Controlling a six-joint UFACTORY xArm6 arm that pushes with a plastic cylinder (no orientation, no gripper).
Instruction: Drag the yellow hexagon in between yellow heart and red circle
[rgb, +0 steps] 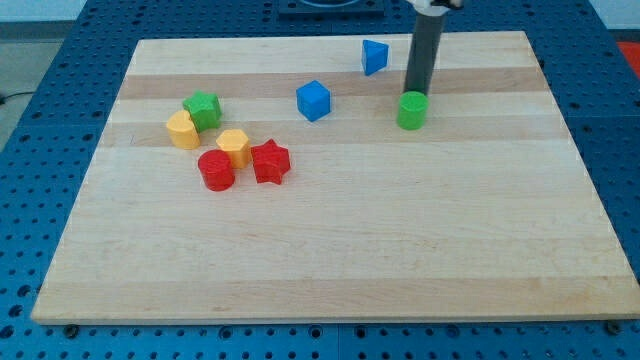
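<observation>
Wooden tabletop (330, 250) carries everything. My tip (413, 93), a jawless end effector gripping nothing, seemingly touches the green cylinder (411, 111); yellow hexagon (234, 147), yellow heart (182, 130), red circle (216, 170) lie far left.

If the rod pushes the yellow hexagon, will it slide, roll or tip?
The yellow hexagon looks low and flat-sided, so it probably slides rather than rolls. It touches the red circle, so that may move too. My tip is far off, by the green cylinder.
</observation>
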